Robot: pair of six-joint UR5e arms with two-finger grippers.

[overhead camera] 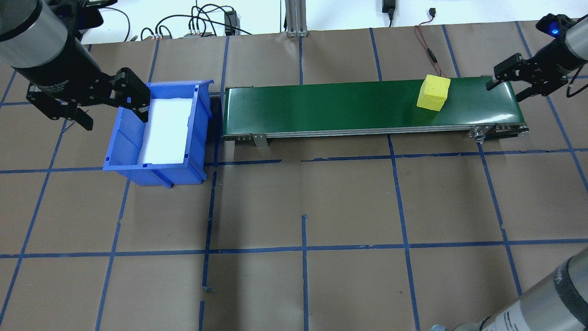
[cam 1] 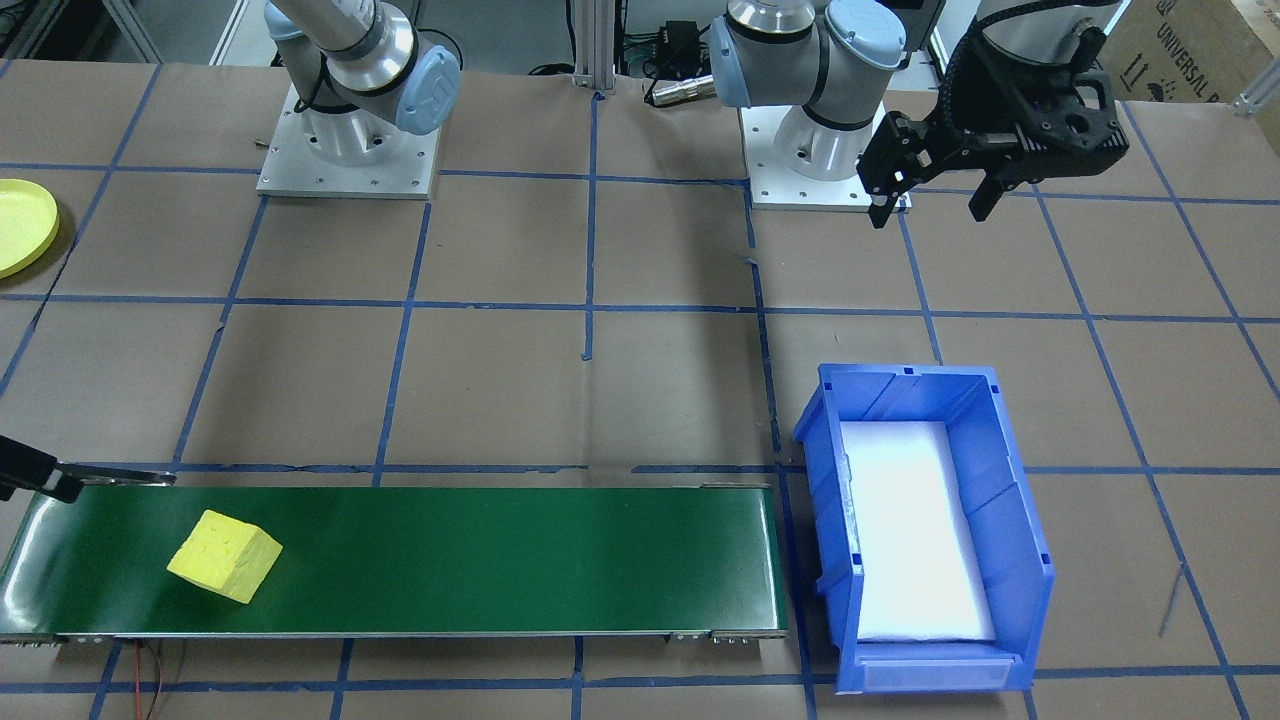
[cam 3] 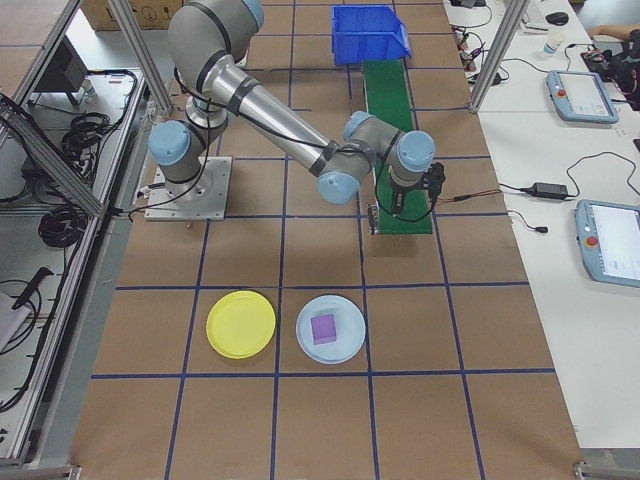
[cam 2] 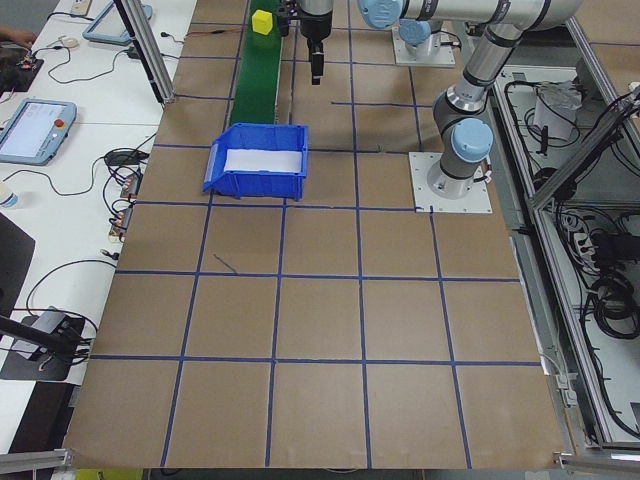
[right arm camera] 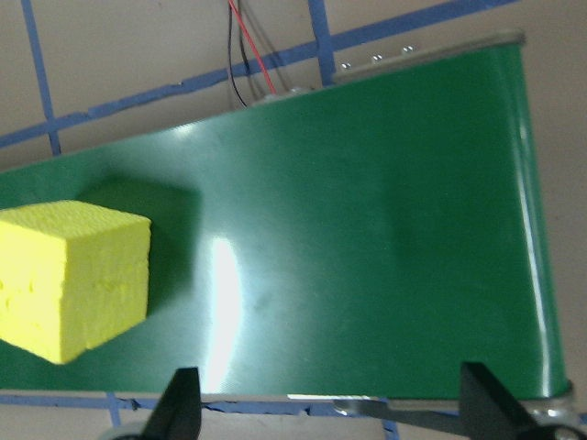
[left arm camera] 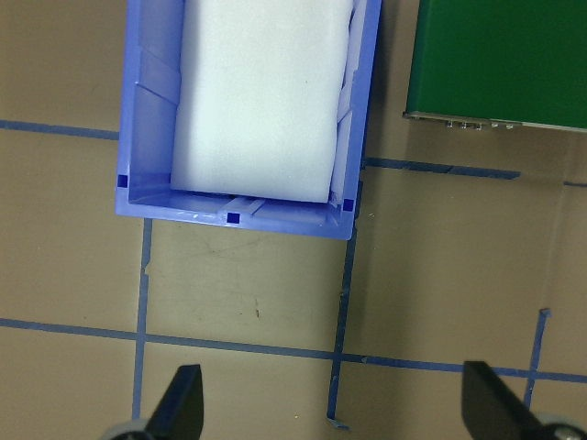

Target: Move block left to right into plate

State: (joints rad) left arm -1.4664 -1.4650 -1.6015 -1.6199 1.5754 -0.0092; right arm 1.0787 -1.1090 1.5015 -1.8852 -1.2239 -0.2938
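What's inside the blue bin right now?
The blue bin holds only a white foam-like pad covering its floor; no block lies on it. What sits beneath the pad is hidden. The yellow block is on the green conveyor belt.

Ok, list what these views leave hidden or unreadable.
- Yellow plate: cut off by the front-facing view's left edge.
- Right gripper: mostly cropped there too.
- Yellow block: hidden by the arm in the right view.
- Blue bin: inside hidden in the right view, seen from behind its far wall.
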